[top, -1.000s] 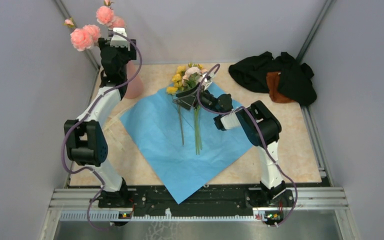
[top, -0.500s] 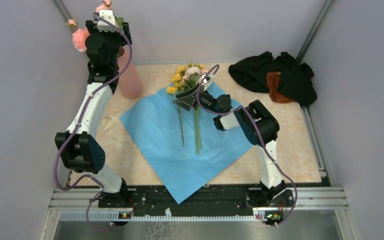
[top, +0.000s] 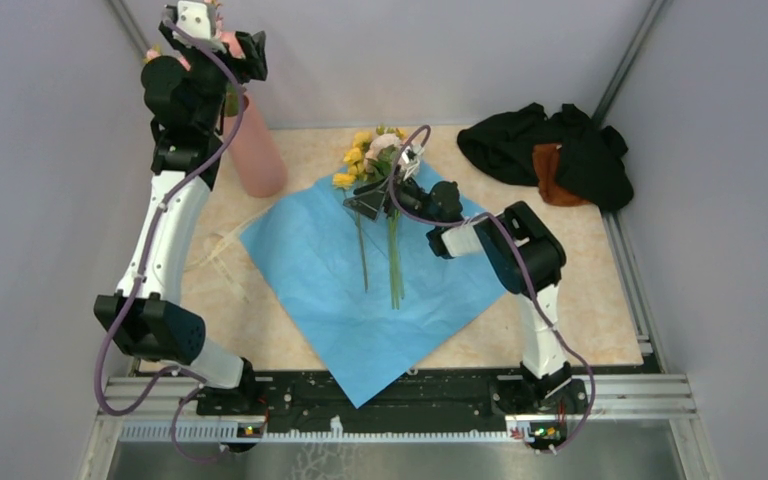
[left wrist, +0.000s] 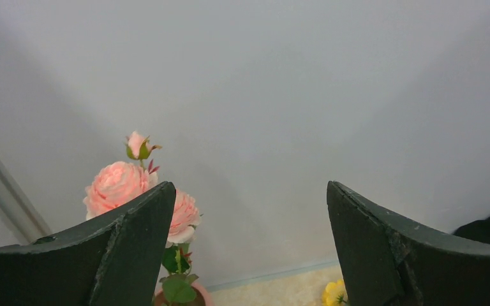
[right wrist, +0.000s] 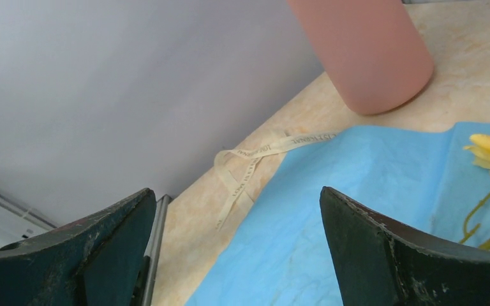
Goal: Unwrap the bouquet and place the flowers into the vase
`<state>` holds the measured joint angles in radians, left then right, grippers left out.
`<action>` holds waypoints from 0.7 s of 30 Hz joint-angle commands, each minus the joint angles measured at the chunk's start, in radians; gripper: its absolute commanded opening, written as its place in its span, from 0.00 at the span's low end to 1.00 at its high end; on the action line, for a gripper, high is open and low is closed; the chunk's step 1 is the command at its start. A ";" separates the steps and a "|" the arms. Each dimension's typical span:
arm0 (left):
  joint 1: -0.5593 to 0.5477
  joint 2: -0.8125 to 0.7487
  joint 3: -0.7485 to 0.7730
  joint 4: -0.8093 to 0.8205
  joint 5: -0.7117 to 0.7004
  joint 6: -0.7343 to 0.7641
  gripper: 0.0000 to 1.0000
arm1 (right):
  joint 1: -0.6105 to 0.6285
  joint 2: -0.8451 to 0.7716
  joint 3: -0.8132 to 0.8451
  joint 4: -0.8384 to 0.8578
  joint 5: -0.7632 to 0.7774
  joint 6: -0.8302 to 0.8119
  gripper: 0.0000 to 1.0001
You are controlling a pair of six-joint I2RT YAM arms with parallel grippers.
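Beige table (top: 600,300), blue paper (top: 300,260) spread flat | flowers (top: 365,160) lie on paper, stems running far-to-near, heads toward back wall | right gripper (top: 378,196) wide apart, empty, just beside upper stems, so nearer arm | left gripper (left wrist: 249,255) apart, empty, high over vase (top: 260,155)

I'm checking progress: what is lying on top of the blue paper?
The flowers lie on the blue paper, stems pointing toward the arms. The open right gripper hovers over them, hiding where blooms meet stems.

White links (top: 168,235), black joints (top: 520,250), purple cables (top: 97,385)
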<state>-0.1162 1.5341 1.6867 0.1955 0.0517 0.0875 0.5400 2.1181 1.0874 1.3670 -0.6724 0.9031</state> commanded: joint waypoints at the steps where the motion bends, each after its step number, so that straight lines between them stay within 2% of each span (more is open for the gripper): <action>1: -0.007 -0.006 0.079 -0.057 0.103 -0.041 0.94 | -0.008 -0.147 0.006 -0.192 0.047 -0.186 0.98; 4: -0.008 -0.006 0.092 -0.072 0.157 -0.077 0.94 | -0.008 -0.200 0.017 -0.369 0.103 -0.292 0.98; 8: -0.040 -0.008 0.091 -0.142 0.228 -0.167 0.93 | -0.006 -0.271 0.075 -0.706 0.223 -0.466 0.99; 11: -0.124 -0.032 -0.010 -0.181 0.148 -0.215 0.94 | -0.006 -0.321 0.130 -0.948 0.337 -0.566 0.98; 14: -0.230 -0.075 -0.172 -0.181 0.010 -0.211 0.95 | -0.006 -0.373 0.159 -1.103 0.423 -0.631 0.95; 17: -0.270 -0.093 -0.297 -0.192 0.040 -0.302 0.94 | -0.007 -0.433 0.154 -1.189 0.480 -0.666 0.87; 21: -0.304 -0.092 -0.395 -0.300 0.025 -0.381 0.91 | -0.010 -0.516 0.126 -1.256 0.541 -0.678 0.87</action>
<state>-0.4099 1.4616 1.3563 -0.0151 0.1181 -0.1848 0.5400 1.7260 1.1954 0.2321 -0.2375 0.2920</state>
